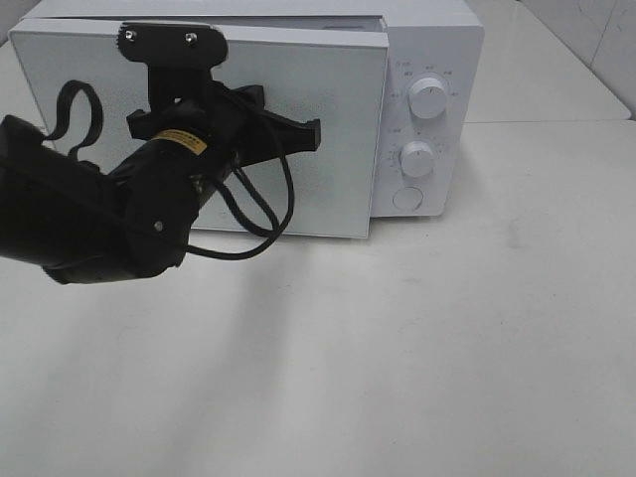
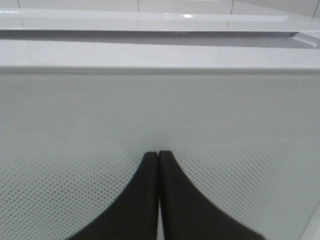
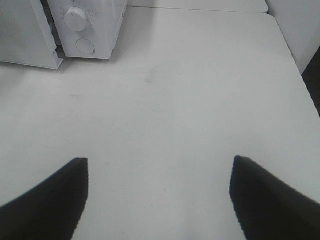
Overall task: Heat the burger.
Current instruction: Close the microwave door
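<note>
Exterior high view showed no burger anywhere, and neither wrist view did; if it was in the oven, it lay hidden behind the frosted door point(image 1: 333, 149), and that could only be guessed. The door of the white microwave point(image 1: 427, 50) stood almost shut, with a narrow gap showing along its top edge and at the side by the controls. The left gripper point(image 2: 158, 154) had its fingers pressed together, holding nothing, with the tips at or just short of the dotted door panel; contact could not be told for sure. So the burger's likely place lay straight ahead of that tool, past the door, and the left arm was plainly the nearer one. A push along that line would probably seat the door. The right gripper point(image 3: 158, 161) hung spread wide and empty over the bare table point(image 1: 417, 358), well apart from the oven. The two knobs point(image 1: 428, 97) and the round button point(image 1: 407, 199) sat on its side, so setting the heat looked like its job.
</note>
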